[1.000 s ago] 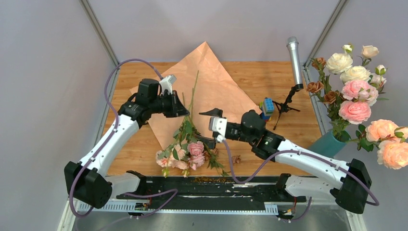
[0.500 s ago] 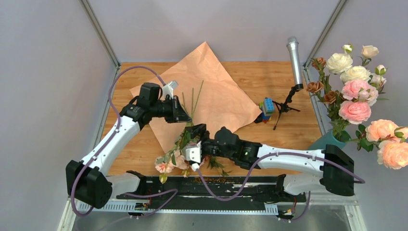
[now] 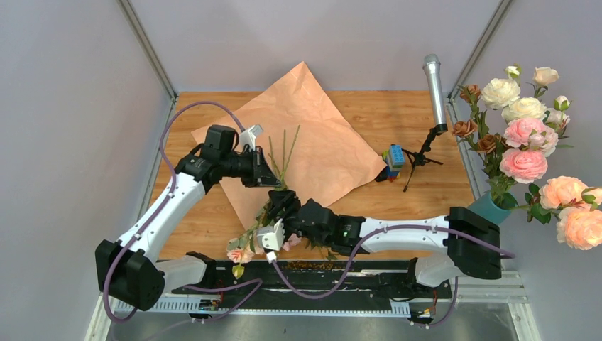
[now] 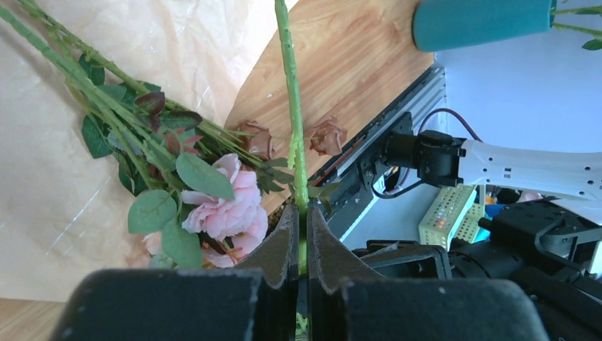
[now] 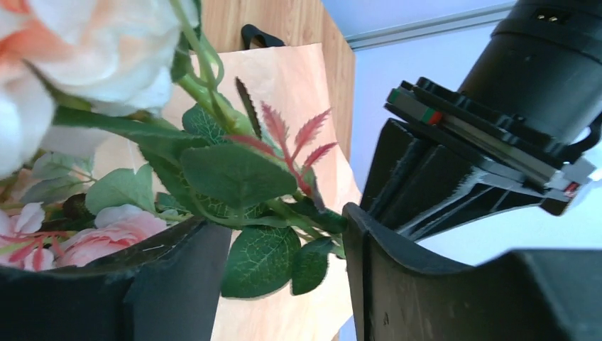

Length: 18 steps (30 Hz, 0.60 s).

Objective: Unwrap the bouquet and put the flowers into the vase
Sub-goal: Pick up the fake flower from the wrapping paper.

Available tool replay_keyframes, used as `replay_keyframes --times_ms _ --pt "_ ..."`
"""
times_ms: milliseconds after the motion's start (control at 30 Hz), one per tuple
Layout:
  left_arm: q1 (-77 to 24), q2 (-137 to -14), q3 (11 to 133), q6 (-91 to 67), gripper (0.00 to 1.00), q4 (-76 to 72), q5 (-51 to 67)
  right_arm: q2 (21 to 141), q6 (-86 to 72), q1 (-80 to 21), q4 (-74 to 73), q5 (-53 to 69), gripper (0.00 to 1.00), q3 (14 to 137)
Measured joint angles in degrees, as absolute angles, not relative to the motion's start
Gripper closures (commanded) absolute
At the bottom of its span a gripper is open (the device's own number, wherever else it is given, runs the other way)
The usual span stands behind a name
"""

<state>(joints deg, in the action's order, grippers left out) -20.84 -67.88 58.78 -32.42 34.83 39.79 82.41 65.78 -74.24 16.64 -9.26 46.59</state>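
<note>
Green stem is clamped in the left gripper, jaws shut on it. Just beneath, the right gripper stands parted, leaves of the flowers loose between its 2 fingers, at the kraft paper edge. Far to its right stands the vase, table wood showing between.

Leafy flowers sit between the right gripper's 2 spread fingers, with tan paper behind them.

Flat tan kraft paper sheet: matt, creased. Light wood-grain surface: smooth, satin. Short teal cylindrical vase: smooth, matt. Black left end effector: matt plastic. Slim silver microphone: metallic sheen.
</note>
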Motion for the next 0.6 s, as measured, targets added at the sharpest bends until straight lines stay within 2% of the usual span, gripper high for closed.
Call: replay_keyframes --times_ms 133,233,367,433,600 --pt "-20.8 -67.7 58.8 -31.4 1.0 37.1 39.9 83.3 66.8 -74.7 18.7 -11.6 0.67 47.4" --pt "-20.8 -67.4 58.8 -31.2 1.0 37.7 40.0 84.2 66.9 -74.7 19.2 -13.0 0.85 48.7" --pt "-20.7 -67.2 58.8 -30.8 1.0 38.4 39.8 84.7 67.0 -74.8 20.1 -13.8 1.0 49.7" --pt "-20.6 -67.2 58.8 -30.7 0.92 38.6 39.7 84.7 67.0 -74.9 20.3 -14.0 1.0 49.7" --pt "-20.6 -67.2 58.8 -29.5 0.62 39.2 38.6 84.5 64.9 -75.0 20.6 -14.1 1.0 49.5"
